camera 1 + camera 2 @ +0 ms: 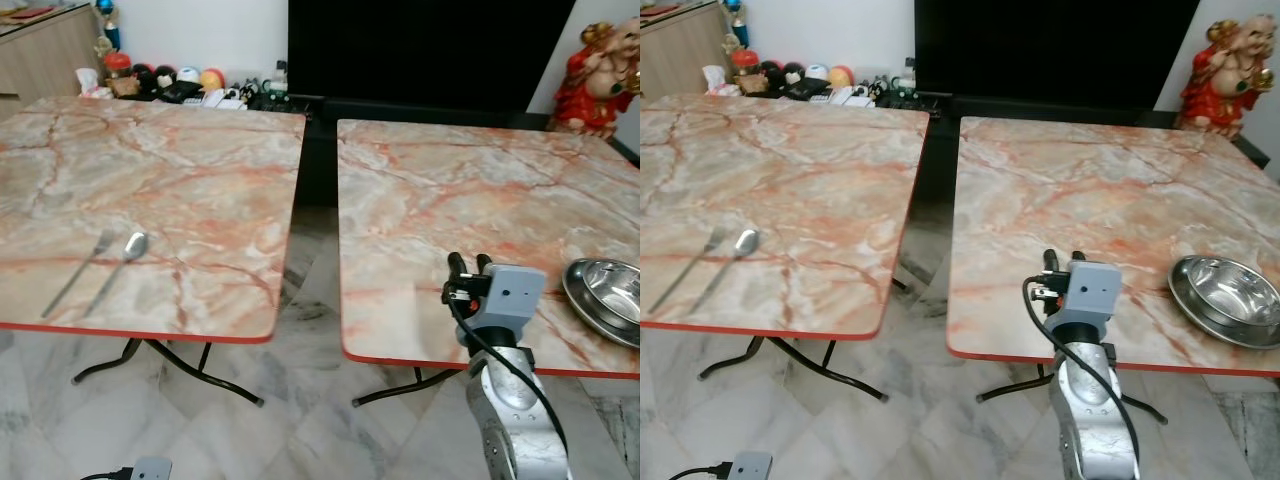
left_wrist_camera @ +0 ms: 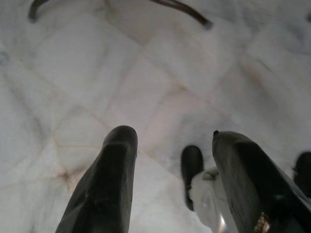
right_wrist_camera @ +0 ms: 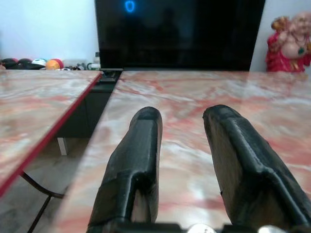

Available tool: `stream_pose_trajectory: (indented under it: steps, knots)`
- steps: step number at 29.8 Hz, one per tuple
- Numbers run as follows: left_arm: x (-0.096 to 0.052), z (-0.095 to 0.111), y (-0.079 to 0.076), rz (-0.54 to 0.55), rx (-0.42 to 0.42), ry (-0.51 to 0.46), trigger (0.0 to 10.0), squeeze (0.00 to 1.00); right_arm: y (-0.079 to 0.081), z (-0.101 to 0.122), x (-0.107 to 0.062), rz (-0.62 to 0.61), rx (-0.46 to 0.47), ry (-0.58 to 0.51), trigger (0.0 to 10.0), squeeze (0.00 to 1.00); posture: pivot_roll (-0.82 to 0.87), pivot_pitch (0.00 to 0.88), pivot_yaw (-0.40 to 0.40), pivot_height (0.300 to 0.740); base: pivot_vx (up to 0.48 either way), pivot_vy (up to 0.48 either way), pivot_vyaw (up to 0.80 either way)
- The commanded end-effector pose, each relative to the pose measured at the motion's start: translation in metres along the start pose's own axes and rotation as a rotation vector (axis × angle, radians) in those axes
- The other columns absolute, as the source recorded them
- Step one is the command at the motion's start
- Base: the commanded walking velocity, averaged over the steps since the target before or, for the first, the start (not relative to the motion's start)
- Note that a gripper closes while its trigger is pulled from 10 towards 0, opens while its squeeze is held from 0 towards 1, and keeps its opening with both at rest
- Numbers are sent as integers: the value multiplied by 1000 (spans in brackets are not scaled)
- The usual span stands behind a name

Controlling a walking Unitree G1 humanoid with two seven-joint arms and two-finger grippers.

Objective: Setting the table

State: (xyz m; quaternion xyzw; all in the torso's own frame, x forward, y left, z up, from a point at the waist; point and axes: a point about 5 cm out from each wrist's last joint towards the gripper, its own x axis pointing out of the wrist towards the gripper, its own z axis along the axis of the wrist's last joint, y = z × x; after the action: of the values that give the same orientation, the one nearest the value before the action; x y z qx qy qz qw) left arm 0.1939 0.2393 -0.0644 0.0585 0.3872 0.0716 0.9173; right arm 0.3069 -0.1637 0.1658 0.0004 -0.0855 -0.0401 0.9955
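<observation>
I am holding my right jaws [image 1: 470,264] released and empty over the near edge of the right-hand marble surface [image 1: 440,190], fingers [image 3: 138,145] parted. The steel bowl [image 1: 1225,298] is sitting to my right on that same surface — well apart from my jaws. On the left-hand surface [image 1: 180,180], a fork [image 1: 80,272] and spoon [image 1: 122,262] are lying side by side near the front edge. My left jaws [image 2: 172,182] are hanging parted above the marble floor [image 2: 97,73].
</observation>
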Motion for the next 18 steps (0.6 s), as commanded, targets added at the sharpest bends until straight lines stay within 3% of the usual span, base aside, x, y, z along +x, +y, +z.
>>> stream_pose_trajectory:
  steps: [1, 18]
  knots:
    - [-3, -11, 6, 20, -9, 38, 10000, 0, 8, 3, 1, 27, 9, -8, 10000, 0, 31, 101, -67, 740, 0, 480, 0]
    - [-3, -11, 7, 27, -18, 38, 10000, 0, 8, 2, 3, 24, 7, -6, 10000, 0, 39, 104, -69, 740, 0, 480, 0]
